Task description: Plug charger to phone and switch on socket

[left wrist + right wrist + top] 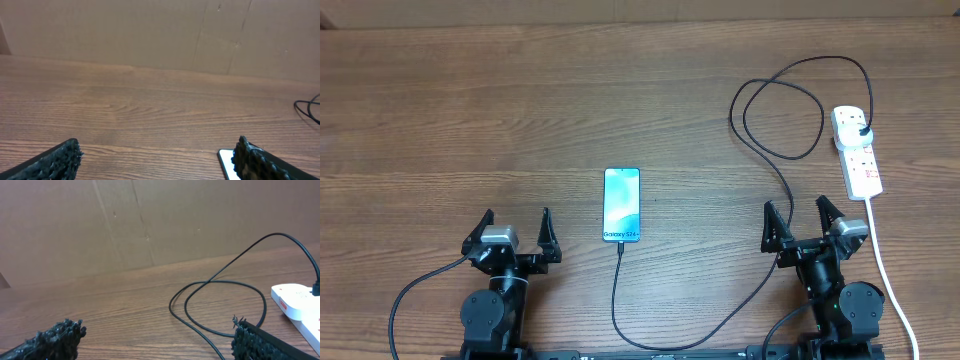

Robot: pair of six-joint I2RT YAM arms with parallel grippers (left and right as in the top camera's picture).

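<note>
The phone [621, 205] lies flat at the table's middle, its blue-teal screen lit. The charger [752, 296], a thin black cable, meets the phone's near edge with its tip, runs toward me, curves right, and loops up to a black plug [863, 130] seated in the white socket [860, 165] at the right. My left gripper [515, 226] stands open left of the phone, holding nothing; a phone corner [226, 159] shows beside its right finger [250, 161]. My right gripper [796, 210] stands open just left of the socket, empty, with the charger [220, 300] looping ahead of it.
The socket's thick white cord [886, 262] trails down the right side past my right arm. A brown cardboard wall [160, 35] stands at the table's far edge. The socket [297, 300] lies right of my right fingers in the right wrist view.
</note>
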